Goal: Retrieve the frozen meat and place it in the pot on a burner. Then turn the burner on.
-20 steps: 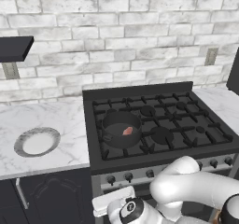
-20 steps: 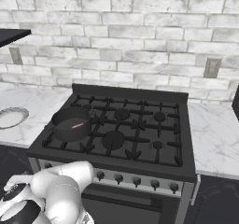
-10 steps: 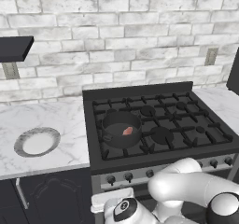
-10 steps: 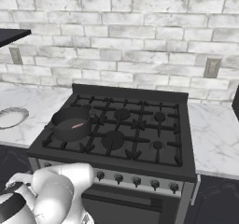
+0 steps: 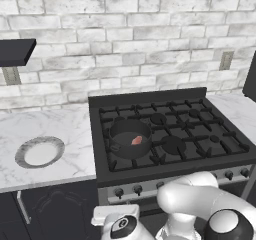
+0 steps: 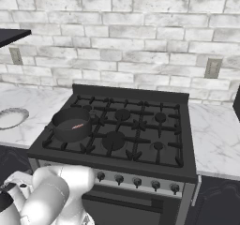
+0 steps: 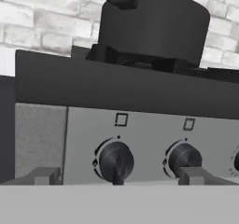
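Plainly, we read no writing, just small square marks above two round dark knobs (image 7: 115,161); the reddish-pink meat slab (image 5: 136,140) lay in the round dark grey pot (image 5: 129,138), and the jaws stood released.

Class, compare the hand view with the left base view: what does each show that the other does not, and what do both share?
Hand view alone: the square marks above the stove knobs and the gripper's finger tips flanking the leftmost knob. Left base view alone: the frozen meat lying inside the pot, the white dish on the marble counter, and the wall outlet. Both share the pot on its front-left burner, the stove and the brick wall.
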Motion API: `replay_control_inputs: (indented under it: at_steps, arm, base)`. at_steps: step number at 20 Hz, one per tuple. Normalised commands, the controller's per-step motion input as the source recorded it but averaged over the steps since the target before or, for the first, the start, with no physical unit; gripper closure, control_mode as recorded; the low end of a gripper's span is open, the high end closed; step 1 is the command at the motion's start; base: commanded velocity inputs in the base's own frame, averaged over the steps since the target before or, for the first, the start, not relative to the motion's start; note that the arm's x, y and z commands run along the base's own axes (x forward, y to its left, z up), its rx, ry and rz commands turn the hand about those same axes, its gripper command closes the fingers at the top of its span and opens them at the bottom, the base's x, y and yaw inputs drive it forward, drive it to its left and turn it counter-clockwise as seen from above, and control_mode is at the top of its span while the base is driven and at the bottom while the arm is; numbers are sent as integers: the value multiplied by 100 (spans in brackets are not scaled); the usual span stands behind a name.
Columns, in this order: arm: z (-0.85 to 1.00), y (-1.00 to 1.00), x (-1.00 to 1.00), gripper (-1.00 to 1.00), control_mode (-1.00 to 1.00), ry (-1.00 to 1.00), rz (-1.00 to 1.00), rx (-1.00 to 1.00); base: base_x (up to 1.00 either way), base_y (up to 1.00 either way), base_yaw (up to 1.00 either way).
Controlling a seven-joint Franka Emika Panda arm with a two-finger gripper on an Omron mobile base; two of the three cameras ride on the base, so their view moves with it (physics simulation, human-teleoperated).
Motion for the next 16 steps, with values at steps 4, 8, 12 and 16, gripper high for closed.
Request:
replay_control_inputs:
  at_steps: [4,8,12,16]
  arm:
    - [-5,0,11,-100,-100,-2,-2,1]
    - [-4,-1,27,-100,-100,-6,0,1]
    - [-4,-11,17,-100,-100,-4,0,1]
    - [-4,-25,0,-100,-100,-1,0,4]
  base:
    - [0,0,0]
    - [0,0,0]
    - [0,0,0]
    - [0,0,0]
